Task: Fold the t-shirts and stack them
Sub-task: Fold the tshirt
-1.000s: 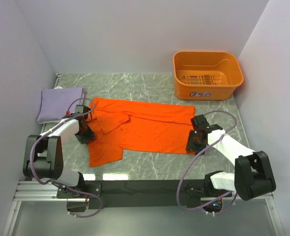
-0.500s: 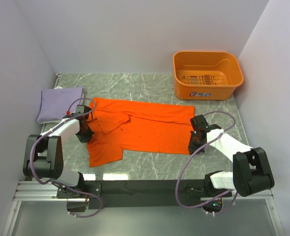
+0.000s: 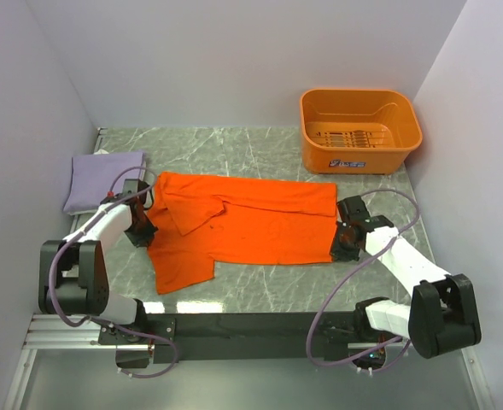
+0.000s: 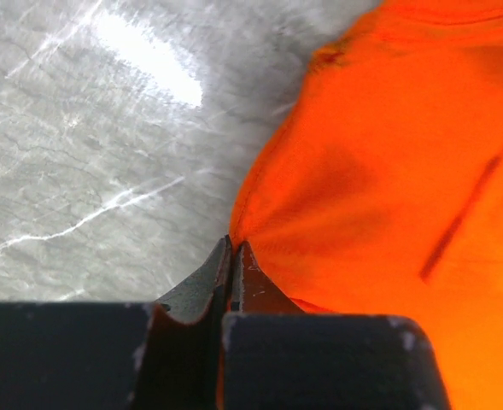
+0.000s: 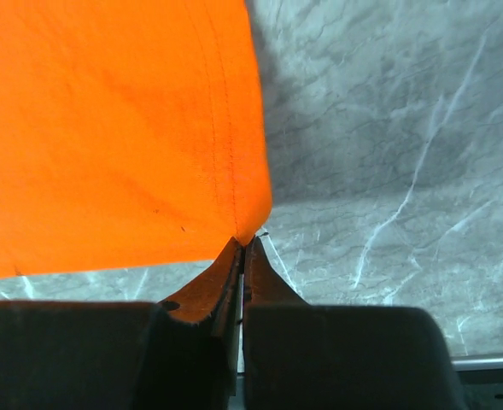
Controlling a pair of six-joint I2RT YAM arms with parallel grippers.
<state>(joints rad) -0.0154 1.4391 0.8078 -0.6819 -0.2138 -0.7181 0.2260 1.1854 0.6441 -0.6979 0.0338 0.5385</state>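
Note:
The bright orange t-shirt [image 3: 242, 224] lies spread across the middle of the marble table, one sleeve folded over its chest. My left gripper [image 3: 142, 232] is shut on the shirt's left edge; in the left wrist view the orange cloth [image 4: 388, 171] is pinched at the closed tips of that gripper [image 4: 234, 246]. My right gripper [image 3: 343, 246] is shut on the shirt's lower right hem corner, and the right wrist view shows that corner [image 5: 253, 224] lifted a little and caught at the closed tips [image 5: 243, 243]. The lavender t-shirt [image 3: 103, 180] lies folded at the far left.
A rigid orange plastic basket [image 3: 359, 130] stands at the back right corner. White walls close in the table on the left, back and right. The black rail with the arm bases [image 3: 234, 326] runs along the near edge.
Both grippers have closed on the orange shirt's edges. Both grippers rose slightly, and the shirt lies much as before.

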